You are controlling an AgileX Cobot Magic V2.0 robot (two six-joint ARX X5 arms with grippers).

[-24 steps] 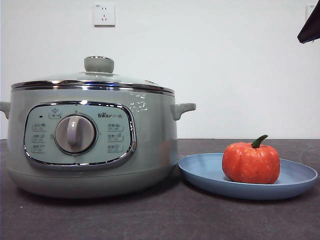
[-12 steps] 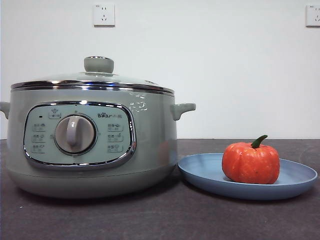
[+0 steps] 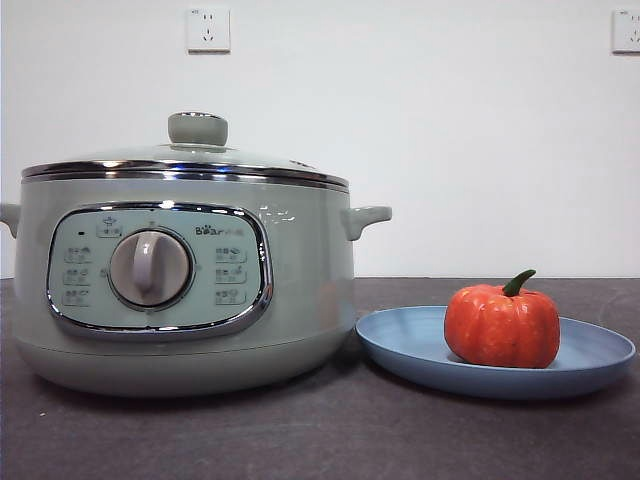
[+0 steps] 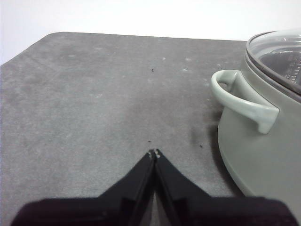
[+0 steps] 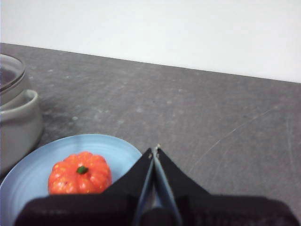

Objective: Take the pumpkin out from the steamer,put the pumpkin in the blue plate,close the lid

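Note:
The orange-red pumpkin (image 3: 502, 325) sits upright in the blue plate (image 3: 400, 345), right of the steamer (image 3: 300, 290). The lid (image 3: 190, 160) rests closed on the steamer, its green knob on top. In the right wrist view the pumpkin (image 5: 80, 178) lies in the plate (image 5: 28, 174), and my right gripper (image 5: 154, 149) is shut and empty above the plate's edge. In the left wrist view my left gripper (image 4: 154, 153) is shut and empty over bare table, beside the steamer's side handle (image 4: 242, 101). The glass lid (image 4: 277, 56) shows on the pot there. Neither gripper shows in the front view.
The dark grey table (image 3: 320, 440) stretches in front of the pot and plate. A white wall with two sockets (image 3: 208, 30) stands behind. The table's rounded far corner (image 4: 51, 37) shows in the left wrist view.
A black arm tip at the top right corner of the front view has left the picture. The pot, lid, plate and pumpkin have not moved.

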